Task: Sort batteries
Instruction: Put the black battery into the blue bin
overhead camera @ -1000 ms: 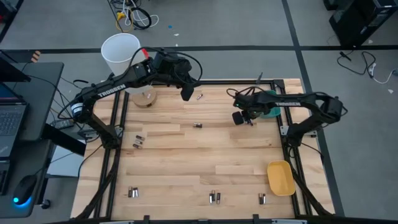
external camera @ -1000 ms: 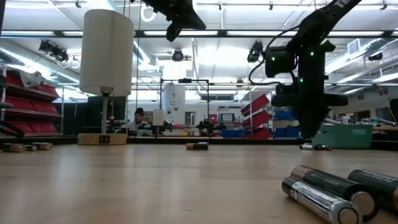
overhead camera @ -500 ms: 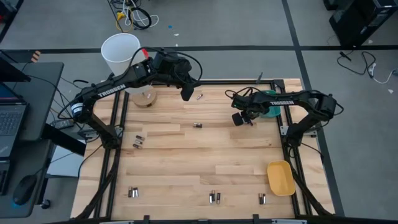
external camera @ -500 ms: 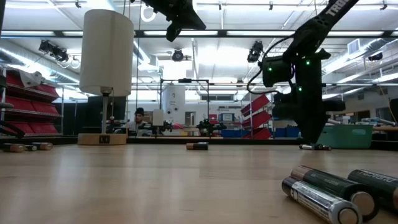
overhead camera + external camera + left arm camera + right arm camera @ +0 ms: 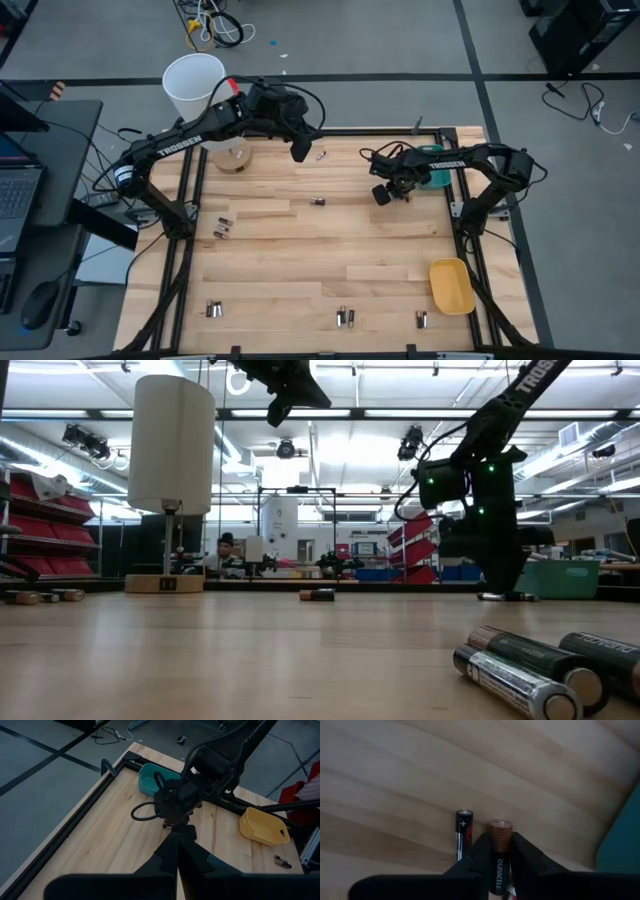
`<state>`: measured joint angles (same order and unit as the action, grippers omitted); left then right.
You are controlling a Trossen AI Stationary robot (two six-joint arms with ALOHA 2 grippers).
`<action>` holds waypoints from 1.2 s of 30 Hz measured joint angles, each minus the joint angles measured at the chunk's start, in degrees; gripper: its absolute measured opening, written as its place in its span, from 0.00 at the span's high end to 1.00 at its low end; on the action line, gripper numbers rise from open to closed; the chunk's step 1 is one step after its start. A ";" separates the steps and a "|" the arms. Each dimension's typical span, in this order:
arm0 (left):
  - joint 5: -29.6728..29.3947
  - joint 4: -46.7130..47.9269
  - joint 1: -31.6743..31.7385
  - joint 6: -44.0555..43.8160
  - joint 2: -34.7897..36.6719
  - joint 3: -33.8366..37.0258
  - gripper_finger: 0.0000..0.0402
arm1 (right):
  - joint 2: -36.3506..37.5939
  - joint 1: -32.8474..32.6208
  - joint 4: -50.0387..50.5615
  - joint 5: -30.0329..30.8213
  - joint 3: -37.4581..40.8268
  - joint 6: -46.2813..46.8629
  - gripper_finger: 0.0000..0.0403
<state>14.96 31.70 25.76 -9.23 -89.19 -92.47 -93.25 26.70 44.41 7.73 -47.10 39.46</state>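
My right gripper (image 5: 499, 845) is low over the table beside the teal tray (image 5: 437, 170), shut on a black copper-topped battery (image 5: 499, 832). A second dark battery (image 5: 463, 832) lies on its side on the wood right beside it. Other batteries lie singly or in small groups: near the far edge (image 5: 320, 155), mid-table (image 5: 317, 201), at the left (image 5: 222, 228) and along the near edge (image 5: 345, 318). My left gripper (image 5: 300, 150) hangs shut, high over the far side of the table, touching nothing. My right gripper pinches the copper-topped battery's black body (image 5: 499, 865) between its two fingers (image 5: 479, 852). The battery lies along the fingers, with its copper end (image 5: 499, 827) sticking out past their tips. It rests on the wood.
The yellow tray (image 5: 452, 285) sits at the near right. A white lampshade on a stand (image 5: 195, 85) with a wooden base (image 5: 235, 158) is at the far left. Near-edge batteries (image 5: 520, 665) lie close to the low camera. Bare wood spans the table's middle.
My right gripper has edged a little lower beside the teal tray, staying low. My left arm has kept still.
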 joint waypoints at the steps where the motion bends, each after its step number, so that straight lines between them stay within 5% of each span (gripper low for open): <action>1: 0.00 -0.02 0.00 0.12 0.00 0.00 0.96 | 0.39 0.02 -0.04 -0.19 0.09 -0.04 0.92; 12: -0.83 -0.02 0.01 1.49 0.00 0.00 0.96 | 11.01 0.07 -0.29 -1.91 0.27 3.41 0.91; 22: -1.57 -0.04 0.02 4.48 0.00 0.00 0.96 | 21.23 3.74 6.97 6.95 0.21 10.94 0.91; 36: -1.55 -0.02 0.02 4.50 0.00 -0.02 0.96 | 23.01 10.74 13.37 13.22 0.18 14.02 0.81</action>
<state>13.41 31.68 25.78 -4.73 -89.19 -92.49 -70.24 37.44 57.77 20.95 -46.92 53.48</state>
